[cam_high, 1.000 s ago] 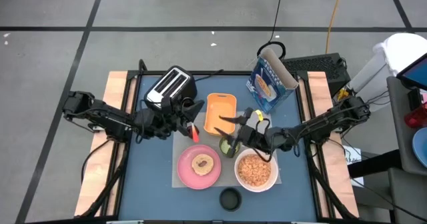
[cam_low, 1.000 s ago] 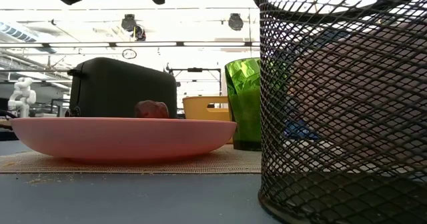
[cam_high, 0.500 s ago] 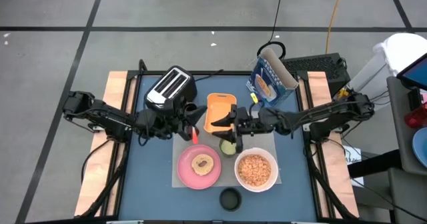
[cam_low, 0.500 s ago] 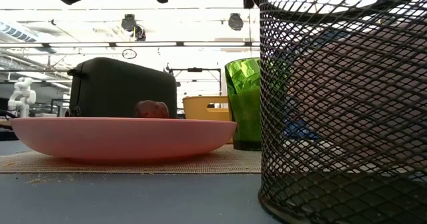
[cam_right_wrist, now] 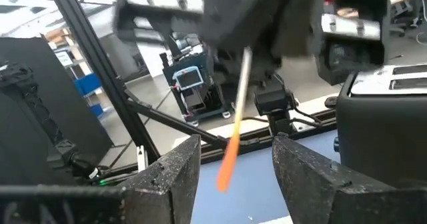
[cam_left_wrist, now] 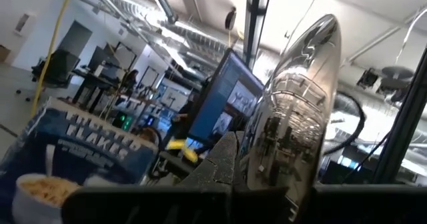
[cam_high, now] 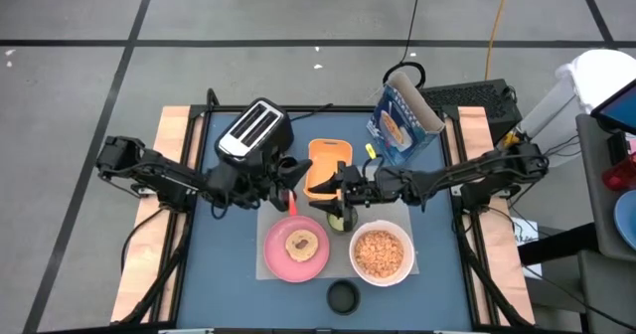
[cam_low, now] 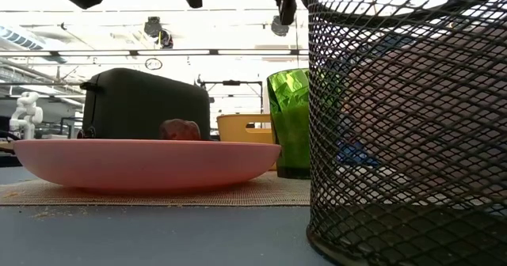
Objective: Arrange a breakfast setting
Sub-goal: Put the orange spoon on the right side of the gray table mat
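My left gripper (cam_high: 285, 180) is over the table's middle, shut on the red-handled spoon (cam_high: 291, 203). The spoon's silver bowl (cam_left_wrist: 300, 97) stands up past the fingers. My right gripper (cam_right_wrist: 233, 147) faces the left one, open, with a finger on either side of the spoon's handle (cam_right_wrist: 227, 164), apart from it. Below them stand the small green cup (cam_low: 289, 123) and the orange tray (cam_high: 323, 157). The pink plate (cam_high: 296, 247) carries toast (cam_high: 301, 243), and in the low view a dark-red fruit (cam_low: 181, 130) shows over its rim. Cereal fills the white bowl (cam_high: 380, 254). At the far right stands the blue cereal box (cam_high: 402, 120). My left gripper pinches the spoon's silver shaft (cam_right_wrist: 241, 64) between bowl and handle. The fingers come roughly level from the table's left and lie across the spoon. The spoon is lifted clear and tilted, bowl up, with the handle (cam_high: 291, 203) hanging below the fingers.
The black-and-silver toaster (cam_high: 253, 130) stands at the far left, behind my left gripper. A black mesh cup (cam_high: 343, 296) sits near the front edge and fills the right of the low view. A tan mat (cam_low: 158, 193) lies under the plate.
My right gripper has swung from above the bowl toward the table's left and far side, up to the spoon in my left gripper, rolling about its own line as it went. Its fingers have stayed open. The spoon has kept its place.
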Available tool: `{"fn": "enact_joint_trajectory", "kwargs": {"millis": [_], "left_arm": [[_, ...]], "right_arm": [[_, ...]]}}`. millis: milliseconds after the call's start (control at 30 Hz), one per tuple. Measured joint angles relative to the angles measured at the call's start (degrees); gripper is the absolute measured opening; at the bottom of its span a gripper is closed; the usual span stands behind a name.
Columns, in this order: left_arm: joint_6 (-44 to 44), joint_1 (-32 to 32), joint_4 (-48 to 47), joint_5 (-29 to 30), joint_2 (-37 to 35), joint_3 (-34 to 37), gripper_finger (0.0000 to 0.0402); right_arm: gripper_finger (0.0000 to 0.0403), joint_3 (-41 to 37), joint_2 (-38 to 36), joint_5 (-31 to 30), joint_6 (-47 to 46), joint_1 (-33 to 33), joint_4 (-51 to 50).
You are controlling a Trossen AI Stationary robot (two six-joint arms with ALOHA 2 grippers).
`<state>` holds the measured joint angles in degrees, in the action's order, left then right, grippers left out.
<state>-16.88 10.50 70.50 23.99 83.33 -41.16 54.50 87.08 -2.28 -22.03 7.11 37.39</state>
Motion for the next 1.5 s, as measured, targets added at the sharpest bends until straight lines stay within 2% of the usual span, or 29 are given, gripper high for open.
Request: {"fn": "enact_joint_trajectory", "kwargs": {"millis": [433, 667, 867, 1033, 1300, 1500], "left_arm": [[0.1, -0.3, 0.6, 0.0, 0.7, 0.0, 0.0006], [0.2, -0.3, 0.0, -0.2, 0.7, 0.0, 0.0006], [0.2, -0.3, -0.4, -1.2, 0.7, 0.0, 0.0006], [2.3, -0.2, -0.6, -1.2, 0.7, 0.0, 0.0006], [3.2, 0.1, -3.2, -4.9, 0.7, 0.0, 0.0006], [3.0, 0.0, -3.6, -5.9, 0.7, 0.0, 0.0006]], "right_arm": [[0.0176, 0.0, 1.2, 0.8, -1.3, 0.0, 3.6], [0.0176, 0.0, 6.2, 1.2, -4.0, 0.0, 9.1], [0.0176, 0.0, 11.3, 6.8, -7.8, -0.4, 18.2], [0.0176, 0.0, 13.2, 6.8, -10.5, -0.8, 21.1], [0.0176, 0.0, 13.4, 11.4, -10.3, -0.8, 18.9], [0.0176, 0.0, 13.4, 11.9, -9.8, -0.8, 16.6]]}}
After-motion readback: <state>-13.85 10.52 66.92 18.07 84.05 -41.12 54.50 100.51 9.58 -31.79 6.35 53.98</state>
